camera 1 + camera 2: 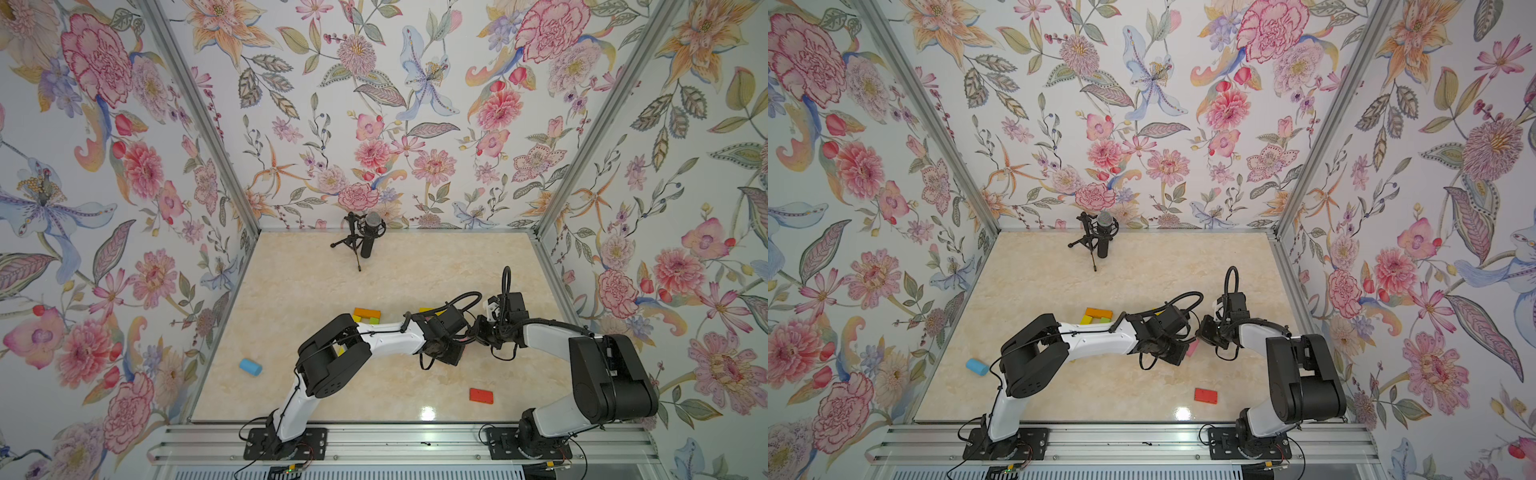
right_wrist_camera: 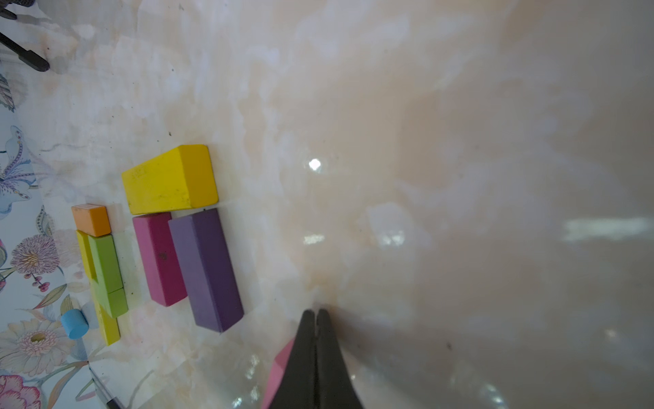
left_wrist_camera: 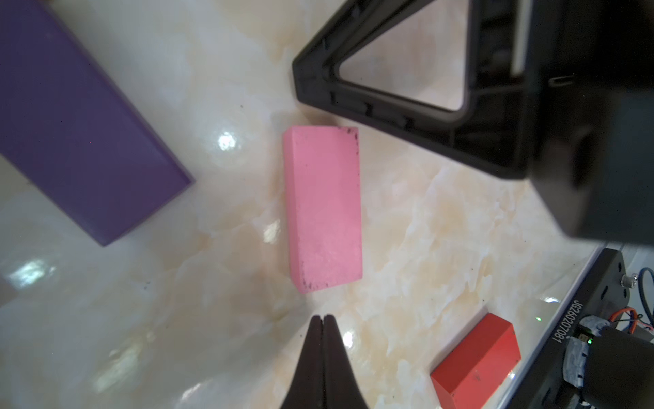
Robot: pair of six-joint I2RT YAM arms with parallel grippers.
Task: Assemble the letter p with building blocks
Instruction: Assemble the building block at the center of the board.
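Observation:
A pink block (image 3: 323,209) lies flat on the marble table, just ahead of my left gripper (image 3: 322,317), which is shut and holds nothing. My right gripper (image 2: 316,312) is also shut and empty, its fingers pressed against the pink block's (image 2: 279,368) side. Further off, yellow (image 2: 170,180), magenta (image 2: 159,258) and purple (image 2: 207,269) blocks lie close together. Beyond them is a group of orange (image 2: 91,219), lime green (image 2: 106,269) and thin yellow (image 2: 108,327) blocks. In both top views the two wrists meet over the pink block (image 1: 1192,348). A red block (image 1: 481,395) lies alone near the front.
A blue cylinder (image 1: 250,367) lies at the table's left side. A microphone on a small tripod (image 1: 368,235) stands at the back. Flowered walls close the table on three sides, and an aluminium rail (image 1: 415,444) carrying both arm bases runs along the front.

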